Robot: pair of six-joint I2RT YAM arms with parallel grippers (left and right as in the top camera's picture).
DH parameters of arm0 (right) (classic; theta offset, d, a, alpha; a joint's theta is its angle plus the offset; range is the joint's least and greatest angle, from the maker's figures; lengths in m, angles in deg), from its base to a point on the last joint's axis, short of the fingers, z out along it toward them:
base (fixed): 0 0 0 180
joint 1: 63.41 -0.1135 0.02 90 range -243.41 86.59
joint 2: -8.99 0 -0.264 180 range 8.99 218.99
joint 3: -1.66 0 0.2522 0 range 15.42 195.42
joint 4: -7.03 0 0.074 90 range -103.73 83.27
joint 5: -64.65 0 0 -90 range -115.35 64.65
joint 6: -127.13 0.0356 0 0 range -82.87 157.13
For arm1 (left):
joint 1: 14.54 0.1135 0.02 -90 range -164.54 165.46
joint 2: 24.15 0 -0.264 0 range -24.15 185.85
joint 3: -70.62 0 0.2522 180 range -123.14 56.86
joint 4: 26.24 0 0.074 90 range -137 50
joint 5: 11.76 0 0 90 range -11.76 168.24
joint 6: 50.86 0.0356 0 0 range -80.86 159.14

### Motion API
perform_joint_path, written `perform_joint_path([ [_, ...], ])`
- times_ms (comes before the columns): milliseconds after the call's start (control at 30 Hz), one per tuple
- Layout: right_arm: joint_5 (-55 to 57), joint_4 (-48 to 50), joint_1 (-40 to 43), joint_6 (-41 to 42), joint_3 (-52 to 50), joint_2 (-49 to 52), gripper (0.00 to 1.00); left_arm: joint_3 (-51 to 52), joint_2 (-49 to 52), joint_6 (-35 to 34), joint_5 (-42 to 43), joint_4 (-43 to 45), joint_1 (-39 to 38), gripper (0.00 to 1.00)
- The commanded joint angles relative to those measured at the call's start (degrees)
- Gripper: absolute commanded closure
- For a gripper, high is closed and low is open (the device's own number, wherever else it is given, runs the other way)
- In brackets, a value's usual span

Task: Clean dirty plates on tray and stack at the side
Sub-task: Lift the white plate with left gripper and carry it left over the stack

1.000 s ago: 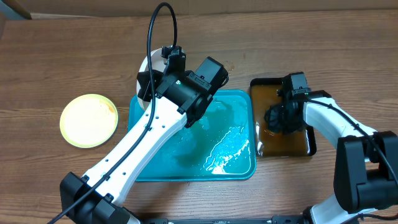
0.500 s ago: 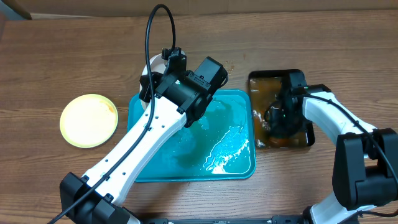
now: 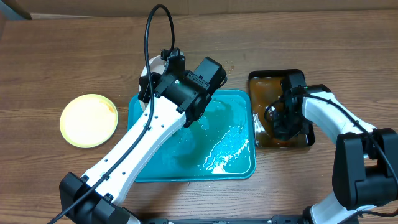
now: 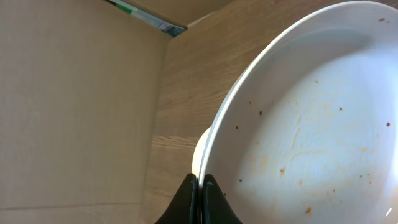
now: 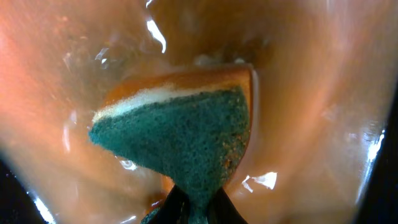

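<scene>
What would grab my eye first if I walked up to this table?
The big teal tray, wet and shiny, lies in the middle of the overhead view. At its far left corner the left gripper pinches a white plate, speckled with brown, by its rim. To the right, the right gripper holds a green sponge in the brownish liquid of a black tray.

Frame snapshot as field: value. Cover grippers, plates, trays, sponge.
left gripper: shut on rim of white plate, at the far left corner of the teal tray
white plate: brown specks and smears on its face
right gripper: shut on sponge, down in black tray
sponge: green scrub face, orange body, in brownish liquid
teal tray: glossy wet film, partly hidden by left arm
yellow-green plate: flat on table, left of teal tray, apart from it
</scene>
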Motion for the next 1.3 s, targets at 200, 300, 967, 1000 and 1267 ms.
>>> perform_joint_path([
  [200, -3.2, 10.1, -0.1, 0.3, 1.8, 0.6, 0.9, -0.9, -1.2, 0.1, -0.6, 0.0, 0.3, 0.96],
  [300, -2.9, 4.7, -0.1, 0.0, 1.5, 0.6, 0.9, -0.9, -1.2, 0.1, -0.6, 0.0, 0.3, 0.96],
  [967, 1.2, -4.4, -0.1, 4.7, 2.3, 0.6, 0.96, -0.9, -1.2, 0.1, -0.6, 0.2, 0.3, 0.96],
  [1000, 1.2, -3.6, -0.1, 4.7, 3.0, 0.6, 0.96, -0.9, -1.2, 0.1, -0.6, 0.2, 0.3, 0.96],
  [1267, 1.2, -2.7, -0.1, 4.7, 4.9, 0.6, 0.3, -0.9, -1.2, 0.1, -0.6, 0.2, 0.3, 0.96],
])
